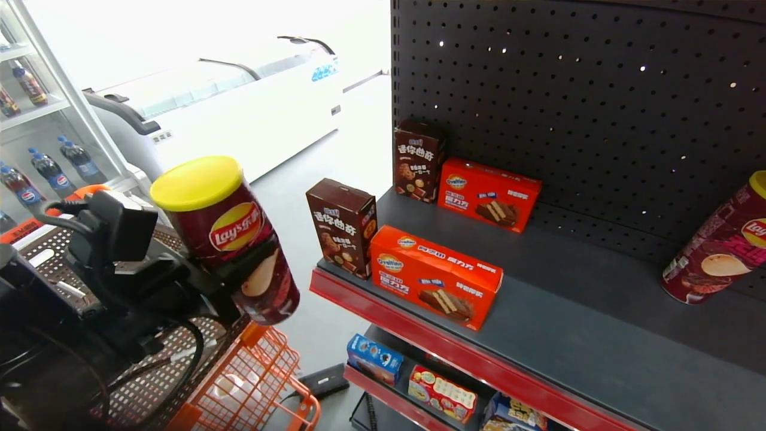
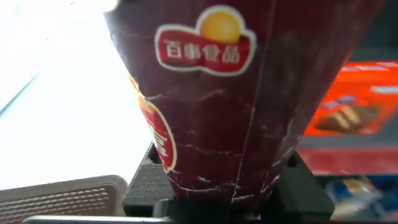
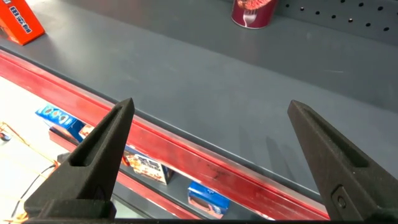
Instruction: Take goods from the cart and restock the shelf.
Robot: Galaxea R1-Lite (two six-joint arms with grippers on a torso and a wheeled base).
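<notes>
A yellow-lidded chips can [image 1: 230, 239] is clamped, tilted, in the left gripper [image 1: 234, 280] above the orange cart [image 1: 257, 374], off the shelf [image 1: 598, 335]'s front left corner, while the right gripper [image 3: 211, 104] is spread wide over the shelf's front edge.

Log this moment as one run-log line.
left gripper: jaws shut on yellow-lidded maroon chip canister over orange wire cart | right gripper: jaws open above dark grey shelf
</notes>
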